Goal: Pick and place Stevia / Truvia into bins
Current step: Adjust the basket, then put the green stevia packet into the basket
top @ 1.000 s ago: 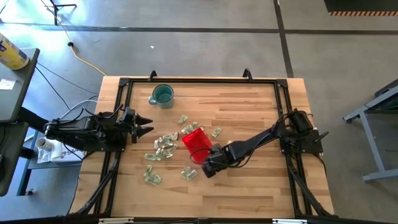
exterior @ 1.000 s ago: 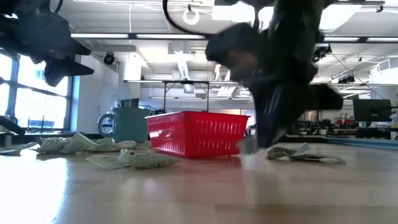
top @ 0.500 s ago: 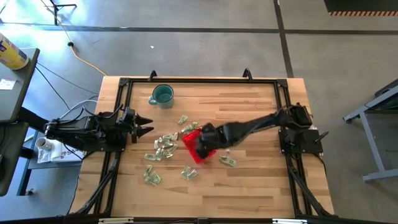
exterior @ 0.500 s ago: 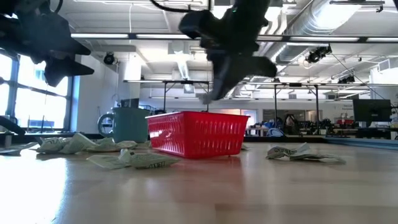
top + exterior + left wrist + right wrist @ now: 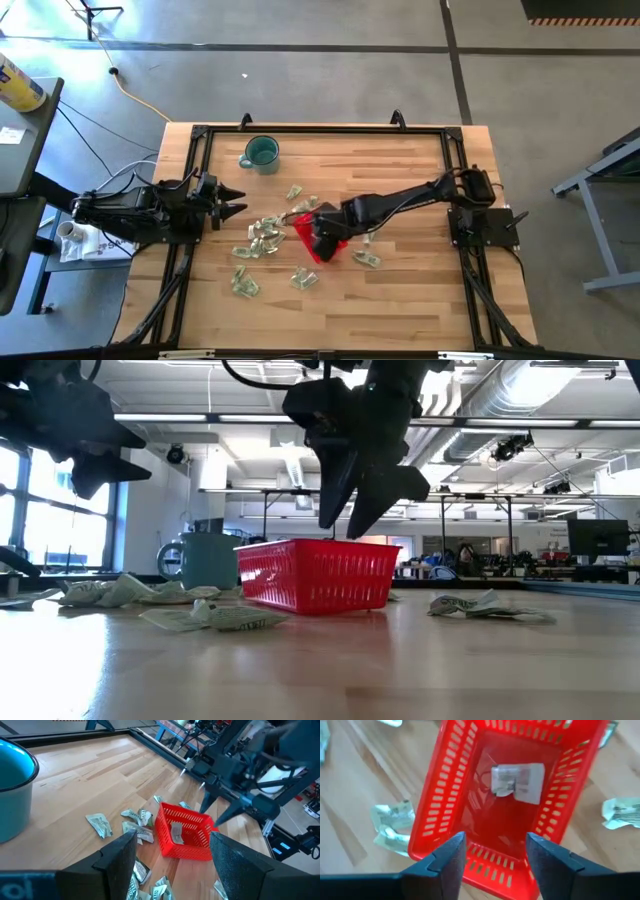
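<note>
Right gripper (image 5: 495, 857) is held directly above the red bin (image 5: 318, 238), fingers parted and empty, one sachet (image 5: 516, 782) lying flat inside; loose sachets (image 5: 262, 238) are scattered nearer the idle, open left gripper (image 5: 236, 200).

My overhead camera looks straight down, framing the whole wooden slatted table (image 5: 400, 290). My low camera sits at tabletop level, facing the room. The left wrist camera looks across the table from afar; the right wrist camera peers closely down. All four share the small rectangular red plastic bin (image 5: 318, 232) at frame centre.
</note>
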Controlling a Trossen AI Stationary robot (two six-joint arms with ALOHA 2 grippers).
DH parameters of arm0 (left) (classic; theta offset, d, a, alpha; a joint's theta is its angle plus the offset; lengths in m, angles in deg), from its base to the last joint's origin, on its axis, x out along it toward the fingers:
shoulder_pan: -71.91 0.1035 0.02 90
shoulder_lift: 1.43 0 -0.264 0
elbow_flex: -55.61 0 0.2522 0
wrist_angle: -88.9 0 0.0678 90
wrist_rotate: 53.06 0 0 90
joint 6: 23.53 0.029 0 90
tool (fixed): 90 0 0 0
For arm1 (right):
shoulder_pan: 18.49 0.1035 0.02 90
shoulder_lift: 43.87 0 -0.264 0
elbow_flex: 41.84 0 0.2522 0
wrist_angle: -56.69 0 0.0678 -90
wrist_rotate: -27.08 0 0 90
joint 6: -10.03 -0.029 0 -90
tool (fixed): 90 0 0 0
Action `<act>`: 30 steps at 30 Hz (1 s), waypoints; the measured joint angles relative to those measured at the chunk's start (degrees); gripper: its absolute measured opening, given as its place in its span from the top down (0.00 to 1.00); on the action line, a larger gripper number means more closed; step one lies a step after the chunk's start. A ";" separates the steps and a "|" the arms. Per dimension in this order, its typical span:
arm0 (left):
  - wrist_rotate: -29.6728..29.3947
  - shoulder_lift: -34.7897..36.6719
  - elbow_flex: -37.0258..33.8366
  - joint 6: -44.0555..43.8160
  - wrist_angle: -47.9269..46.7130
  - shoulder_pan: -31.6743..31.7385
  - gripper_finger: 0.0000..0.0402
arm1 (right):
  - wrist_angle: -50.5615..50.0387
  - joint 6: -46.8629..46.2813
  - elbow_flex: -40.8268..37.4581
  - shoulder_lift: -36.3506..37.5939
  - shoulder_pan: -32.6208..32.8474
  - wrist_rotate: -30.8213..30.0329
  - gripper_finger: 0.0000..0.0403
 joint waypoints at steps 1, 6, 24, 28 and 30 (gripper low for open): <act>0.00 0.01 0.02 0.00 0.00 0.00 0.30 | 0.37 0.77 0.00 -0.40 0.37 0.13 0.53; 0.00 0.02 0.00 -0.02 0.00 0.01 0.30 | 3.98 1.39 0.04 -2.68 1.14 2.73 0.64; 0.00 0.01 0.01 -0.01 0.00 0.00 0.30 | 4.01 -4.97 0.04 -4.81 4.42 6.24 0.87; 0.00 0.02 0.00 0.00 0.00 0.01 0.30 | 3.91 -7.27 0.02 -2.20 5.35 -1.17 0.77; 0.01 0.01 0.00 -0.02 0.00 0.01 0.30 | 3.08 -7.16 0.04 0.31 5.62 -6.97 0.73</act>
